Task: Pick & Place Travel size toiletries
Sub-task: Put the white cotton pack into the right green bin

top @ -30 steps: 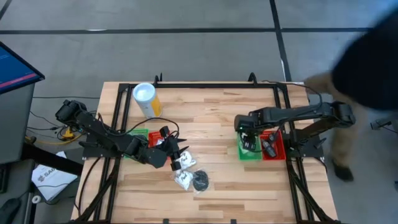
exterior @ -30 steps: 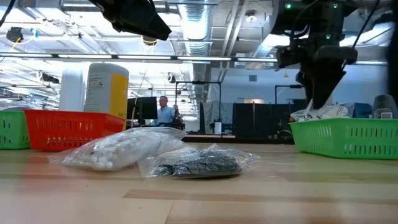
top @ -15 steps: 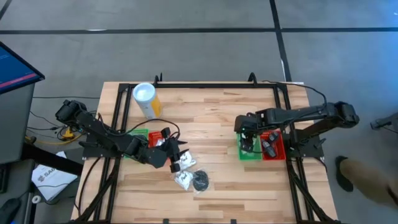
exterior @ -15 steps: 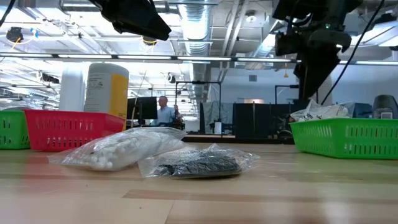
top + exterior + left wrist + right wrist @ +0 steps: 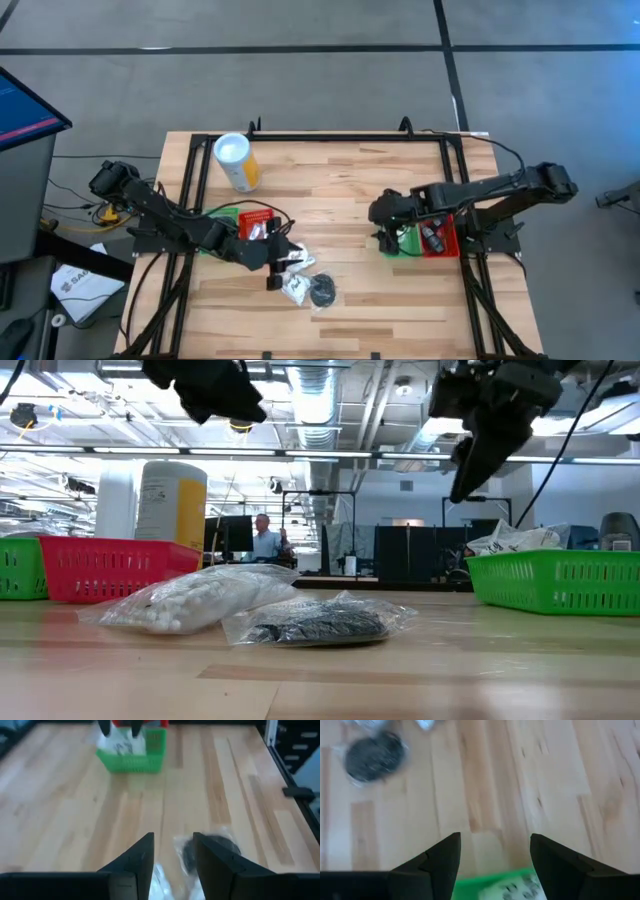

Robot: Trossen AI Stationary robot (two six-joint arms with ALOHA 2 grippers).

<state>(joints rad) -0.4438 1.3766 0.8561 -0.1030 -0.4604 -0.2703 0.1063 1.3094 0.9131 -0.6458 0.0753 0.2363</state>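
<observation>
While at least one white sachet (image 5: 515, 540) already lies in the green tray (image 5: 560, 582), we judge the task partway: three bagged toiletries (image 5: 309, 288) remain on the bench (image 5: 340, 190) below the left end effector (image 5: 274, 283), both end effectors, including the right end effector (image 5: 385, 243), open and empty.

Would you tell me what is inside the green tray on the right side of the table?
The green tray holds a crumpled clear packet with dark print poking above its rim. The mesh wall hides anything lower, and the right gripper covers part of it from above.
</observation>
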